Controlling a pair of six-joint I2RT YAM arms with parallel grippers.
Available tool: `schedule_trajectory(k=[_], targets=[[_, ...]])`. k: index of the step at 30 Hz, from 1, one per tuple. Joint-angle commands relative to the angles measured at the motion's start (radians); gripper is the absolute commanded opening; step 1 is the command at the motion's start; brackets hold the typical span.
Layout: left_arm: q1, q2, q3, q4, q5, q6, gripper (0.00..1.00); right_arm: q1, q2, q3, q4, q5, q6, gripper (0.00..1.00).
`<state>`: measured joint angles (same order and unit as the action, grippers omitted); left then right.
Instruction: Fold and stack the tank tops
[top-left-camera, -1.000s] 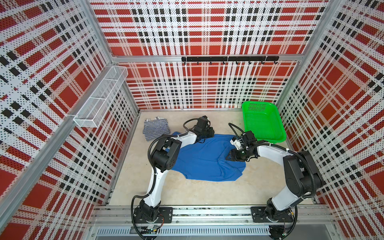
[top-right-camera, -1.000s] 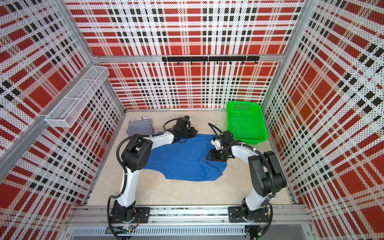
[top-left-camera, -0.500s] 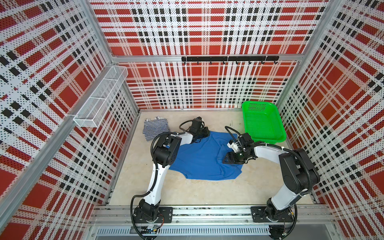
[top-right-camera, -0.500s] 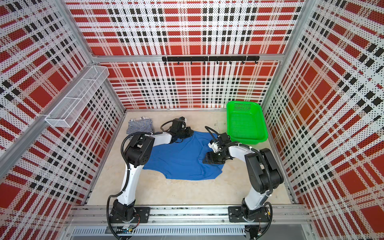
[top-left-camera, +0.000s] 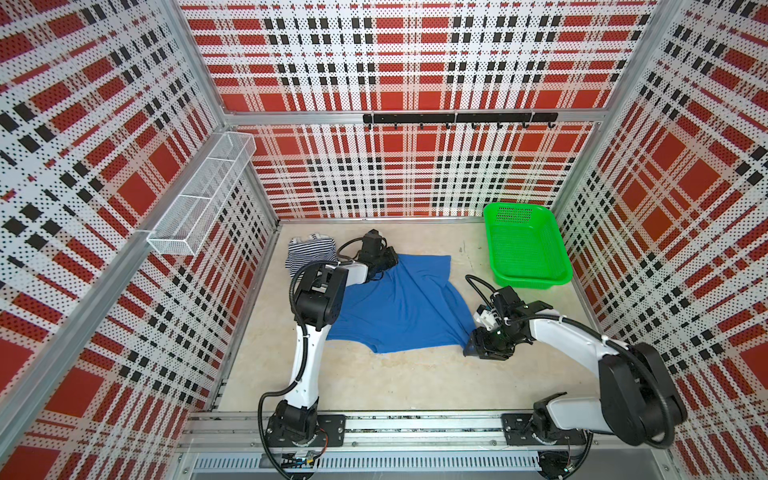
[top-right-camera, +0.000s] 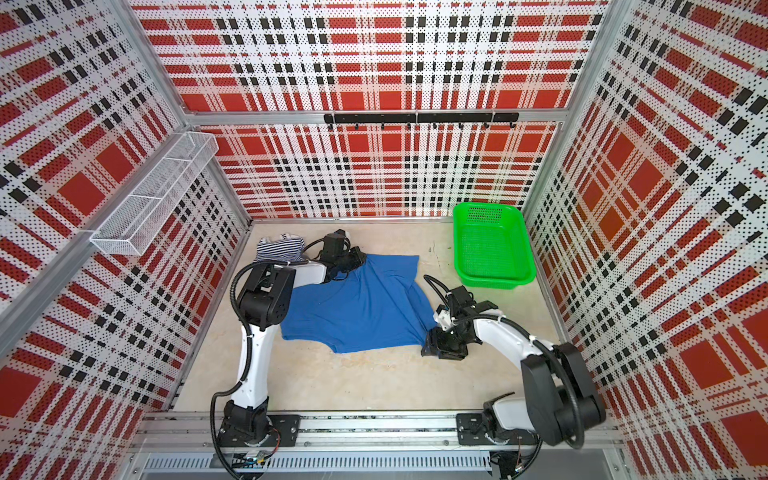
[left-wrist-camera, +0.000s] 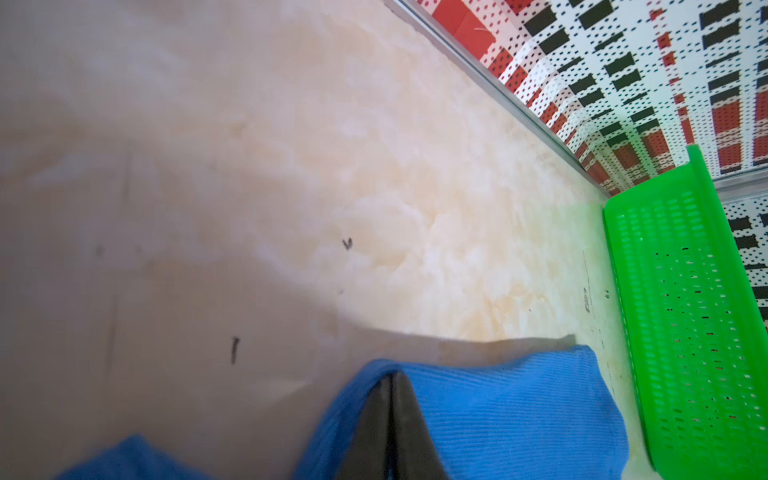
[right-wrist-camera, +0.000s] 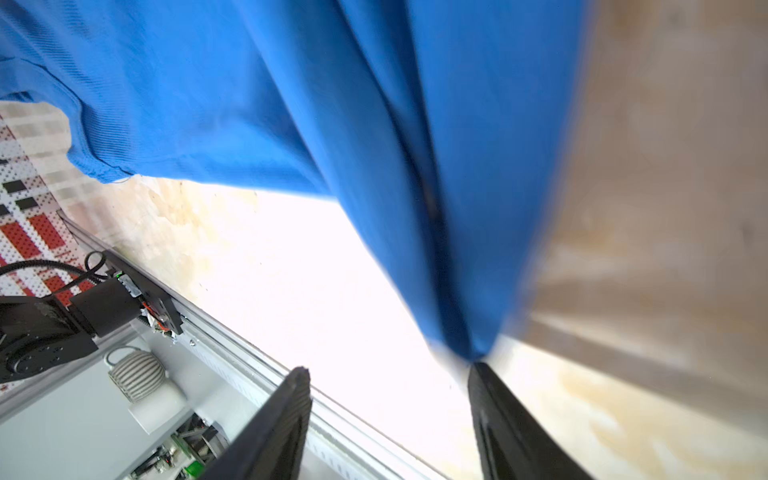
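Observation:
The royal blue tank top (top-left-camera: 403, 303) (top-right-camera: 365, 307) lies spread on the beige floor. My left gripper (top-left-camera: 388, 259) (top-right-camera: 359, 257) is at its far left corner. In the left wrist view the left gripper (left-wrist-camera: 392, 376) is shut on a fold of the blue cloth (left-wrist-camera: 519, 407). My right gripper (top-left-camera: 469, 351) (top-right-camera: 428, 349) sits low at the near right corner. In the right wrist view it (right-wrist-camera: 390, 368) stands open, and the blue corner (right-wrist-camera: 469, 349) touches one fingertip (right-wrist-camera: 482, 382). The striped tank top (top-left-camera: 311, 253) (top-right-camera: 279, 247) lies folded at the far left.
A green mesh basket (top-left-camera: 532, 282) (top-right-camera: 494, 280) (left-wrist-camera: 685, 291) stands at the far right by the wall. A white wire shelf (top-left-camera: 203, 195) hangs on the left wall and a black hook rail (top-left-camera: 457, 118) on the back wall. Bare floor shows in front of the blue top.
My right gripper has slid along the blue top's right edge toward the front, down to its near corner. My left gripper has shifted slightly left with the far corner.

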<state>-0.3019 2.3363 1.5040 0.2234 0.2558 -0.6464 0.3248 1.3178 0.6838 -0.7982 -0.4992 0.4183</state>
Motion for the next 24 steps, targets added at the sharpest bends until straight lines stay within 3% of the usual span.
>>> schedule_trajectory(k=[1,4,8,12,18,24], targets=[[0.006,0.012,-0.04,-0.052,-0.008,0.004,0.1,-0.03,-0.064,0.019,-0.102,0.089,0.034,0.63],[-0.013,-0.017,-0.05,-0.04,0.025,0.008,0.14,-0.035,-0.08,0.127,-0.064,0.154,0.019,0.55],[-0.032,-0.09,-0.057,-0.044,0.059,0.033,0.28,-0.022,0.016,0.293,0.022,0.308,-0.007,0.42],[-0.037,-0.2,-0.092,-0.08,0.061,0.051,0.43,0.008,0.157,0.413,0.179,0.45,-0.016,0.21],[-0.106,-0.471,-0.398,-0.072,0.005,0.003,0.45,0.087,0.414,0.566,0.29,0.486,-0.041,0.18],[-0.269,-0.661,-0.781,0.01,-0.036,-0.186,0.4,0.102,0.602,0.63,0.344,0.471,-0.033,0.18]])
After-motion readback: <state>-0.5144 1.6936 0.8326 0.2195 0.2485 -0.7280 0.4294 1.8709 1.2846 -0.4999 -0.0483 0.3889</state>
